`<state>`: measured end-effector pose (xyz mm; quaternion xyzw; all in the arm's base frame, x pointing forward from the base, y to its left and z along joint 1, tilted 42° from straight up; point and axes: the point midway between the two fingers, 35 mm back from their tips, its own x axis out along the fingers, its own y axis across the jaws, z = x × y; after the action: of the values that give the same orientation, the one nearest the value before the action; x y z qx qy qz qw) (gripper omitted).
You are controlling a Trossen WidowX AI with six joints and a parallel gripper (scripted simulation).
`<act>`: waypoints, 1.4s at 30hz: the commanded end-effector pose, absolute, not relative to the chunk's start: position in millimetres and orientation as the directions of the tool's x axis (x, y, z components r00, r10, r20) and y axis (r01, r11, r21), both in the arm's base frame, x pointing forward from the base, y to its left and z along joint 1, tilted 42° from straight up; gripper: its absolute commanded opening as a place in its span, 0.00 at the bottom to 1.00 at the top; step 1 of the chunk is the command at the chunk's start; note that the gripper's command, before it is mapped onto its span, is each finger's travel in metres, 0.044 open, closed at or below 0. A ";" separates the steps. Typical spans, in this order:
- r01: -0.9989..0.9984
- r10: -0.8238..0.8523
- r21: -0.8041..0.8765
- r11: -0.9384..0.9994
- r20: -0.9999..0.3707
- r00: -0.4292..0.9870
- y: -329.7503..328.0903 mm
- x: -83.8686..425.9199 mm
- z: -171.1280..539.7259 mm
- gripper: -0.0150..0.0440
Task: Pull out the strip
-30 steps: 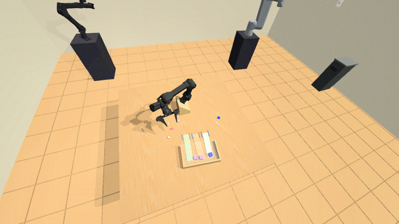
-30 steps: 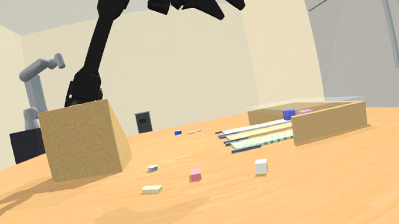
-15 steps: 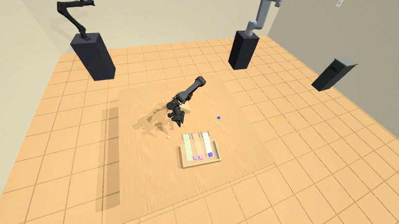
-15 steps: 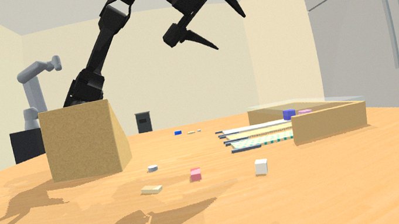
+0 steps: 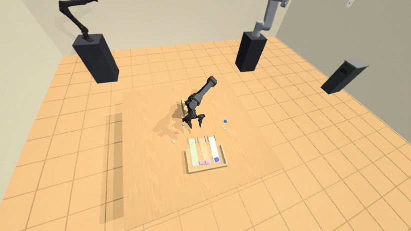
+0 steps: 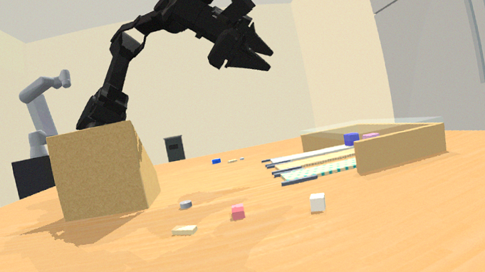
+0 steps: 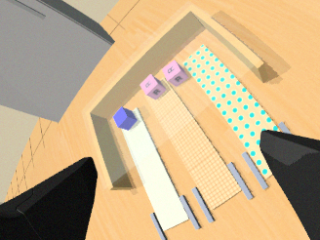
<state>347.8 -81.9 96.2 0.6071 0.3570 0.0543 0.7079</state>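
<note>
Cubes sit in your tray (image 7: 104,136) at its far end: a blue cube (image 7: 124,118) on the white strip (image 7: 156,178), two pink cubes (image 7: 164,79) at the end of the tan checked one. Your gripper (image 6: 256,59) hangs above the table, jaws wide, empty.

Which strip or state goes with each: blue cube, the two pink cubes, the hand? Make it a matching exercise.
Column 1:
1. small blue cube
2. two small pink cubes
3. black parallel-jaw hand

Column 2:
a. at the end of the tan checked strip, side by side, inside the wooden tray
b. open, empty, in the air above the table
c. on the plain white strip, at its tray end

Pairs: 1-c, 2-a, 3-b
</note>
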 end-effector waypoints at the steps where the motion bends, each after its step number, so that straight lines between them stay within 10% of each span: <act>1: -0.137 0.481 0.657 0.741 -0.378 0.791 -35.6 323.3 106.7 0.93; 17: -0.137 0.481 0.657 0.741 -0.378 0.791 -35.6 323.3 106.7 0.93; 32: -0.020 0.643 0.683 0.730 -0.677 0.358 9.6 387.2 63.3 0.26; 42: 0.006 0.663 0.663 0.748 -0.748 -0.028 55.7 381.5 39.3 0.25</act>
<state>386.4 21.7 57.2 0.2916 0.5678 0.2248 0.7362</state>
